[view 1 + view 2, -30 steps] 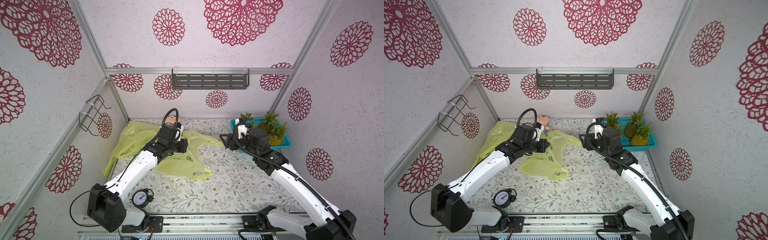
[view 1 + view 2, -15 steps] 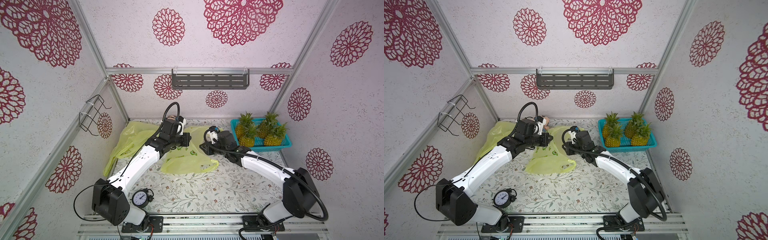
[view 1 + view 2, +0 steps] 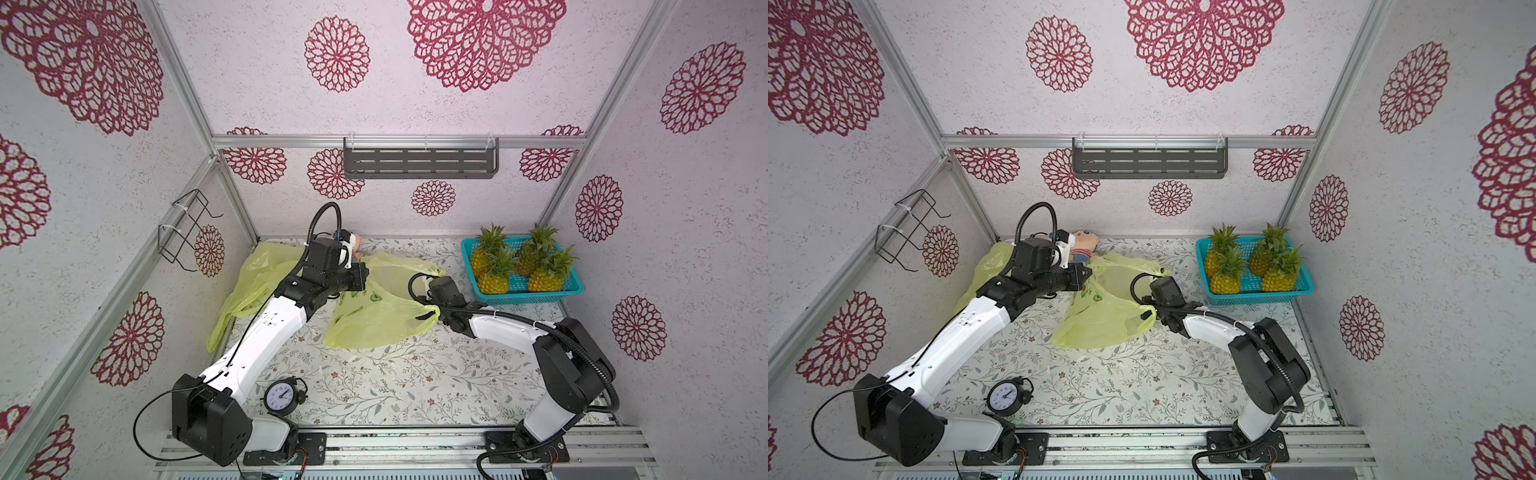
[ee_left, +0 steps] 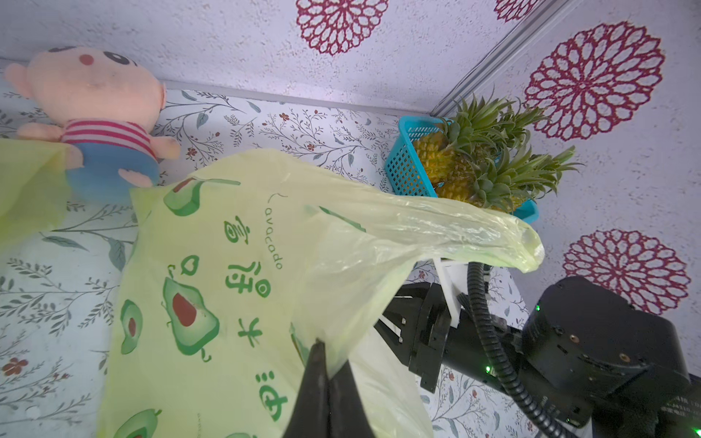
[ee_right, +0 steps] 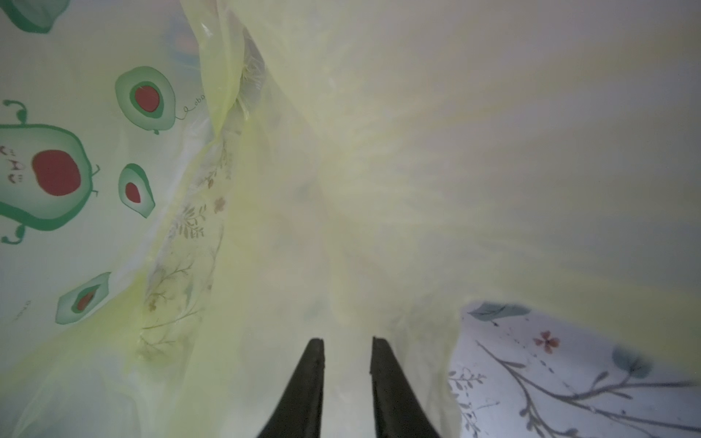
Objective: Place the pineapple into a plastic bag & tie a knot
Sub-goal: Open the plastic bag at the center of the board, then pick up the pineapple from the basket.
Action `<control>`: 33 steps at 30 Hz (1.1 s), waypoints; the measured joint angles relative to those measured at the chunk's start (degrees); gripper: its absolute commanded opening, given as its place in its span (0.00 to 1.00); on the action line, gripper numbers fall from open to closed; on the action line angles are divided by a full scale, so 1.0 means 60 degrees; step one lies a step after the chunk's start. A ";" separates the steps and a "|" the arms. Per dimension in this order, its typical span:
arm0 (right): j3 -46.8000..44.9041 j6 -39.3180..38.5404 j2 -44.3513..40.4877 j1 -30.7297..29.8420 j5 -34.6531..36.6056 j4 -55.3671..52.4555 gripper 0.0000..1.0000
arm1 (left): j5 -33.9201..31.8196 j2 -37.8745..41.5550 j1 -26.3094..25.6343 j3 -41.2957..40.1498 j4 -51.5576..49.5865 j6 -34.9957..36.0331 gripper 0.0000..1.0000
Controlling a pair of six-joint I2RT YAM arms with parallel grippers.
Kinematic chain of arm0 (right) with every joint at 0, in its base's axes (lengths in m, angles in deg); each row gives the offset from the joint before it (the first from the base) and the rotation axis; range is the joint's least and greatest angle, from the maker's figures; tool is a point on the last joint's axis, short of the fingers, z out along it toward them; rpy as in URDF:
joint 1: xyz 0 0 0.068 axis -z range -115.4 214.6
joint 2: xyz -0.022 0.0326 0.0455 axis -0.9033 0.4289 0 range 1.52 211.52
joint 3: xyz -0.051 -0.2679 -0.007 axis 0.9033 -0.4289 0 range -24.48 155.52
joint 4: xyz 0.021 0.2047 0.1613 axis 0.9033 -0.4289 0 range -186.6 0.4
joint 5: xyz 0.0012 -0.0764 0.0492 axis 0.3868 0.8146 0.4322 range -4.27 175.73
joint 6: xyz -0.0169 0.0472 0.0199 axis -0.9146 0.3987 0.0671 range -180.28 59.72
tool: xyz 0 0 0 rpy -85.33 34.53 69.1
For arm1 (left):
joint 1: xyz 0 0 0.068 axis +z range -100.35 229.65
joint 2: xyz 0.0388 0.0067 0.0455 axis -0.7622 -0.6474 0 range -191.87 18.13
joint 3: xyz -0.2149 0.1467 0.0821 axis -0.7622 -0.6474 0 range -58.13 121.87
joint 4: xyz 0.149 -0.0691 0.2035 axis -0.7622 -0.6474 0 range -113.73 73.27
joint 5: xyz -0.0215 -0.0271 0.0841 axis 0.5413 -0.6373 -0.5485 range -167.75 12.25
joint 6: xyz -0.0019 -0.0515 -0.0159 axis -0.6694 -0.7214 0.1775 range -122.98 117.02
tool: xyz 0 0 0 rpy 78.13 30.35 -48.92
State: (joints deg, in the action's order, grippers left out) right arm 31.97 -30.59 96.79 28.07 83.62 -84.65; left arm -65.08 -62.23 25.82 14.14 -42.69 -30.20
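Pinches plastic bag rim with left gripper clamped tight on the film, has right gripper poked inside the bag opening with jaws a narrow gap apart, shows four pineapples sitting in blue basket at worktop far right corner, outside the bag.

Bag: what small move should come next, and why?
Probably the right gripper should close on the bag edge around it and pull away from the left gripper, opening the mouth. The left gripper is shut on one edge, the right's jaws stand apart amid the film, and the pineapples sit in the basket.
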 measured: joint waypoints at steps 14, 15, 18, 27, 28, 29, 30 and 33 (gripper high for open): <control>0.0739 -0.0131 -0.3614 0.1479 -0.0882 -0.0546 0.82 | 0.1129 -0.2116 -0.0011 0.0667 0.0605 -0.0270 0.00; 0.0841 -0.0226 -0.3803 0.1778 -0.0765 -0.0827 0.84 | 0.1191 -0.2116 -0.0011 0.0667 0.0648 -0.0288 0.00; 0.1177 -0.0586 -0.4233 0.2466 -0.0342 -0.1712 0.86 | 0.1308 -0.2116 -0.0011 0.0699 0.0725 -0.0306 0.00; 0.2579 -0.1381 -0.4320 0.3089 0.0561 -0.4492 0.93 | 0.1260 -0.2116 -0.0011 0.0892 0.0601 -0.0353 0.00; 0.2714 -0.1443 -0.4317 0.3235 0.0783 -0.4758 0.95 | 0.1220 -0.2116 -0.0011 0.1038 0.0474 -0.0379 0.00; 0.2856 -0.1468 -0.4284 0.3424 0.0998 -0.5023 0.96 | 0.1184 -0.2116 -0.0011 0.1151 0.0372 -0.0412 0.00; 0.3013 -0.1530 -0.4218 0.3690 0.1220 -0.5297 0.97 | 0.1100 -0.2109 -0.0011 0.1308 0.0211 -0.0459 0.00; 0.3326 -0.1592 -0.3916 0.4401 0.1792 -0.5810 0.99 | 0.0739 -0.1949 -0.0011 0.1501 -0.0222 -0.0546 0.00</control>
State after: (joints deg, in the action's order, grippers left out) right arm 51.92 -40.14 73.29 54.47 94.38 -119.52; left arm -60.64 -73.92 25.75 23.14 -44.02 -33.48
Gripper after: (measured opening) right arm 0.981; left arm 0.038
